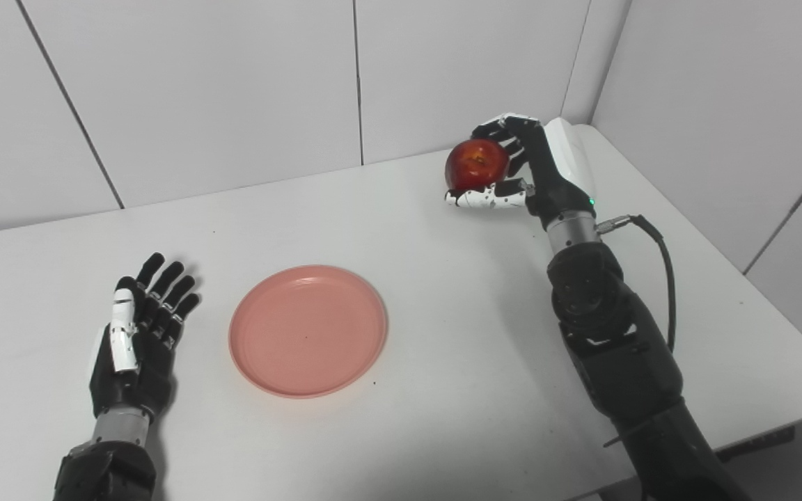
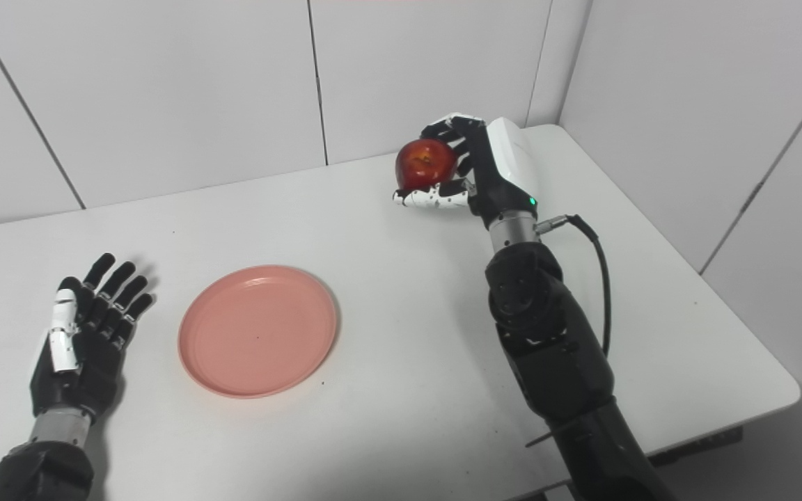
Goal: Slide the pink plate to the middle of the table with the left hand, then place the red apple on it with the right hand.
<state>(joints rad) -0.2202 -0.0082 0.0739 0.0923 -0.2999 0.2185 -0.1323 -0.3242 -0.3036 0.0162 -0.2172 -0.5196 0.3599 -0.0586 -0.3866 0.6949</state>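
A pink plate (image 1: 308, 330) lies flat on the white table (image 1: 443, 292), a little left of the middle, with nothing on it. My left hand (image 1: 138, 334) rests open on the table just left of the plate, fingers spread and apart from the rim. At the back right my right hand (image 1: 519, 167) is shut on the red apple (image 1: 476, 164), with fingers round its far side and thumb along its near side. The apple is held above the tabletop, far from the plate.
White panelled walls stand behind the table and along its right side. The table's right edge and front right corner (image 2: 784, 396) are near my right arm. A black cable (image 1: 662, 271) loops from the right wrist.
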